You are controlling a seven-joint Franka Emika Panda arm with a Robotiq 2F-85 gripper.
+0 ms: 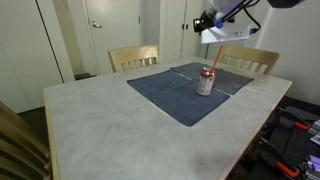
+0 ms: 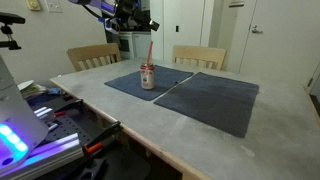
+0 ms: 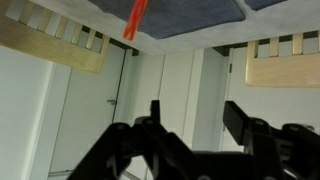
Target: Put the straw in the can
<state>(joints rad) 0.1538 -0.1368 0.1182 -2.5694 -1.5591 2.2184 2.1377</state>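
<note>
We judge the insertion done: the red straw (image 2: pixel 150 54) seems to stand in the can (image 2: pixel 148 78) at centre frame, and the gripper (image 3: pixel 192 112), high above, hangs released and empty, so next comes only a clean lift away.

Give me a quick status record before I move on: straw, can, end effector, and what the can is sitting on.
straw: red, standing in the can, upper part sticking out of the top
can: upright, on the blue mat
blue mat: flat on the table, beside a second mat
end effector: open, empty, raised above the can, apart from the straw
task state: straw appears to be placed
</note>
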